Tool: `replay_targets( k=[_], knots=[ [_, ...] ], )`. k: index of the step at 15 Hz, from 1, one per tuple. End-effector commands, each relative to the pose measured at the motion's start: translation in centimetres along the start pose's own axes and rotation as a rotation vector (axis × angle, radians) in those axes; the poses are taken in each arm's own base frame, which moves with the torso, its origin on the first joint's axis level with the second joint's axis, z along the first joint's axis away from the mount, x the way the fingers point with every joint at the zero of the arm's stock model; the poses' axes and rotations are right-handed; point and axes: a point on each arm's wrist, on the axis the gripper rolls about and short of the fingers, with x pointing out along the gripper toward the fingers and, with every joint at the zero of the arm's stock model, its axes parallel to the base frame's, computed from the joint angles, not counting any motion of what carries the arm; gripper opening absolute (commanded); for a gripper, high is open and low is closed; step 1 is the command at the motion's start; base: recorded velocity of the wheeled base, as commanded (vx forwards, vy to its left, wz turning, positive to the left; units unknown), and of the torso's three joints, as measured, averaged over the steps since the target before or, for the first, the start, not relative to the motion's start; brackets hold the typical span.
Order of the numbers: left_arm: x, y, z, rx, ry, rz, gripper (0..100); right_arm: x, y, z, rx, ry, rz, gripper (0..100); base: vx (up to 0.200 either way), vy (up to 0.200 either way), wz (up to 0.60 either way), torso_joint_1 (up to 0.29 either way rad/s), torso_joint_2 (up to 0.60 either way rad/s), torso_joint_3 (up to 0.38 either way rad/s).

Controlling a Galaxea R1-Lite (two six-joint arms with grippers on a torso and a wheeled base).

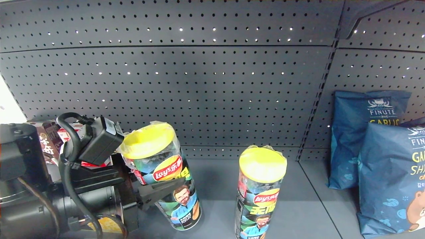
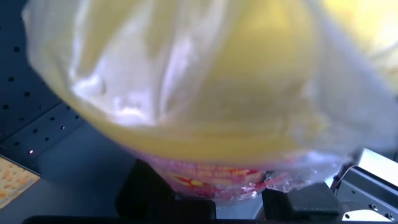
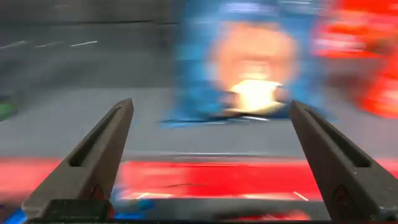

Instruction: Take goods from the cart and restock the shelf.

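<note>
Two chip cans with yellow lids and clear wrap are on the grey shelf [image 1: 298, 205]. My left gripper [image 1: 156, 187] is shut on the left can [image 1: 162, 172] at mid-height; that can leans to the left, with its base low by the shelf floor. The other can [image 1: 262, 196] stands upright to its right, apart from it. In the left wrist view the held can's lid [image 2: 211, 81] looms close, and a dark finger [image 2: 146, 196] presses the can's side. My right gripper [image 3: 214, 165] is open with nothing between its fingers, facing a blurred blue bag [image 3: 249, 62].
Blue snack bags [image 1: 365, 132] [image 1: 391, 179] lean at the shelf's right end. Small boxes [image 1: 49, 139] sit behind my left arm. The pegboard back wall [image 1: 212, 93] is close behind the cans. Bare shelf floor lies between the upright can and the bags. Red packs [image 3: 367, 56] show beside the blurred bag.
</note>
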Motion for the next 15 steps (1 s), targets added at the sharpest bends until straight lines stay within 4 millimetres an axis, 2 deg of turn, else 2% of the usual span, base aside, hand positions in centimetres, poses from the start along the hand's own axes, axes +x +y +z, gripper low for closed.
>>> replay_targets(
  k=[1,3,4,5,6,9,13,15],
  knots=[
    [0.0,0.0,0.0,0.0,-0.002,0.002,0,0.0,-0.3,0.0,-0.007,0.007,-0.144,100,0.0,0.0,0.0,0.0,0.0,0.0],
    [0.2,0.1,0.2,0.002,-0.005,0.001,0,0.0,-0.3,-0.1,-0.008,0.009,-0.128,100,0.0,0.0,0.0,0.0,0.0,0.0],
    [1.0,0.5,0.5,-0.001,0.001,-0.004,0,-0.1,-0.2,-0.1,-0.002,-0.011,-0.021,100,0.0,0.0,0.0,0.0,0.0,0.0],
    [1.0,0.5,0.5,-0.001,0.001,-0.004,0,-0.1,-0.2,-0.1,-0.002,-0.011,-0.021,100,0.0,0.0,0.0,0.0,0.0,0.0],
    [2.4,1.1,1.4,0.004,-0.009,-0.006,0,-0.5,-0.1,-0.9,-0.012,0.018,0.056,100,0.0,0.0,0.0,0.0,0.0,0.0],
    [4.2,2.0,2.4,0.009,-0.021,-0.009,0,-0.5,-0.1,-0.8,-0.013,0.002,0.059,100,0.0,0.0,0.0,0.0,0.0,0.0],
    [6.1,2.7,1.9,-0.002,0.007,-0.011,0,-0.5,-0.1,-0.8,-0.013,0.002,0.059,100,0.0,0.0,0.0,0.0,0.0,0.0],
    [6.4,3.1,2.1,-0.004,0.006,-0.017,0,-0.5,-0.1,-0.8,-0.013,0.002,0.059,100,0.0,0.0,0.0,0.0,0.0,0.0]
  ],
)
